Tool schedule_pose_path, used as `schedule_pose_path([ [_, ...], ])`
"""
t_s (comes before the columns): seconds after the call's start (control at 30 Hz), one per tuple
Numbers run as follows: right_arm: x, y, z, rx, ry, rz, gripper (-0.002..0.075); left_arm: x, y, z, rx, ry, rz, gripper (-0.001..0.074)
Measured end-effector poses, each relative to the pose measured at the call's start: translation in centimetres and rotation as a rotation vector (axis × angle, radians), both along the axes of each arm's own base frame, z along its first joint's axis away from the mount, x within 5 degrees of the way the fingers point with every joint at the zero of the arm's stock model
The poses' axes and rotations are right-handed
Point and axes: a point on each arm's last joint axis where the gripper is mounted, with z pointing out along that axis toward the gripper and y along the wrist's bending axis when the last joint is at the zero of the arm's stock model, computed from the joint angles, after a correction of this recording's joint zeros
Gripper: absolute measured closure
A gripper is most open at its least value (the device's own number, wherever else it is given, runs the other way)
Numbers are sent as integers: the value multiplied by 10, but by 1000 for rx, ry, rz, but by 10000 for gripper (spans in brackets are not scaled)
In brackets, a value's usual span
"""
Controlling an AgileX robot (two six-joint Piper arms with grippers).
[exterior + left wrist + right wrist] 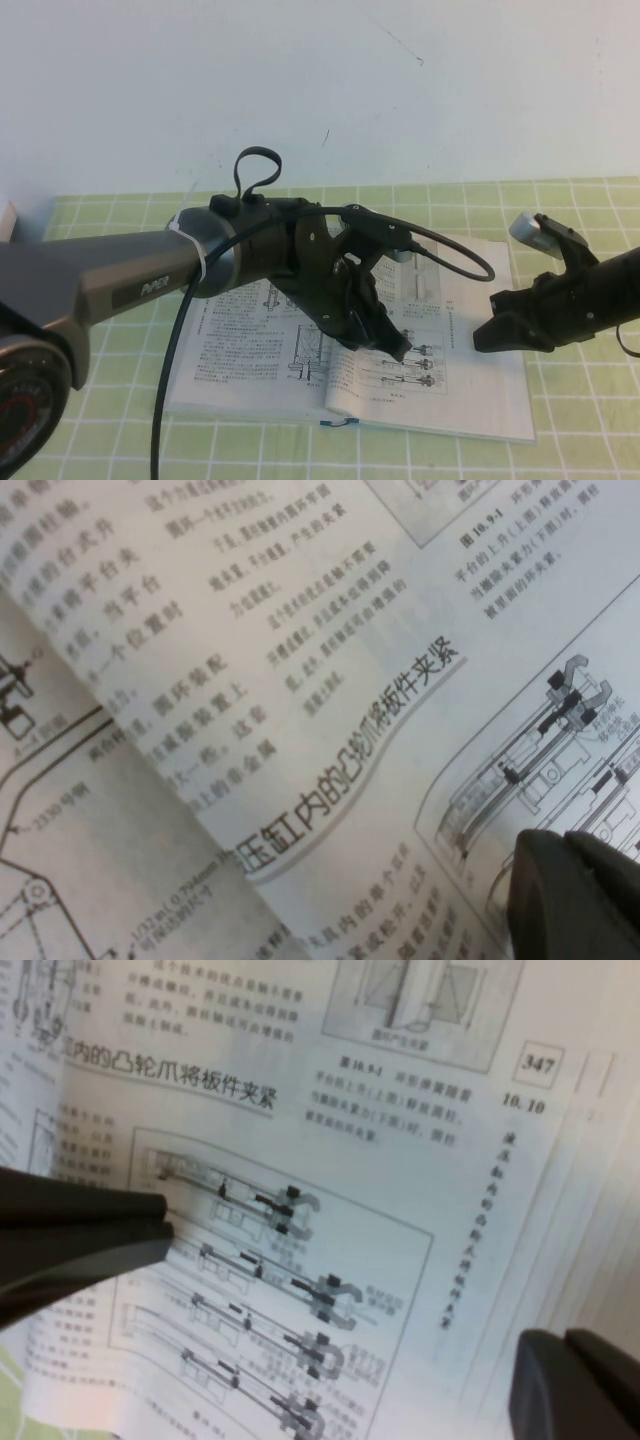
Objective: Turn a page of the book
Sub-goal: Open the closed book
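Note:
The book (pixel 235 345) lies open on the table, its blue ribbon marker (pixel 340 422) poking out at the near edge. The page (pixel 470 375) on the right side carries a tall grey photo and rod drawings (pixel 270 1260). My left gripper (pixel 402 352) reaches across the book, shut, with its tips hovering over the rod drawings. In the right wrist view the left gripper's fingers (pixel 90 1235) are pressed together above that page. My right gripper (pixel 487 338) is shut and hovers by the page's outer edge. Its fingertips (pixel 570 1380) sit over the stacked page edges.
A green checked cloth (pixel 580 430) covers the table, with a white wall behind. The left arm's black cable (pixel 460 250) loops over the upper part of the right page. A pale object (pixel 6 220) shows at the far left edge.

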Motion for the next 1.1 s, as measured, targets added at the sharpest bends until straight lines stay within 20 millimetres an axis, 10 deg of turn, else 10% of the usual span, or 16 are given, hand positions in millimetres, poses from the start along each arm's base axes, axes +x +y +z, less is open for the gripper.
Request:
schedule_pose_path([
  [0.67,0,-1,-9,-5,66,-32,728,0,3,9,-5,-1,65,740],
  [1.1,0,-2,-10,-6,75,-39,728,20,52,26,259,-139,253,739],
])
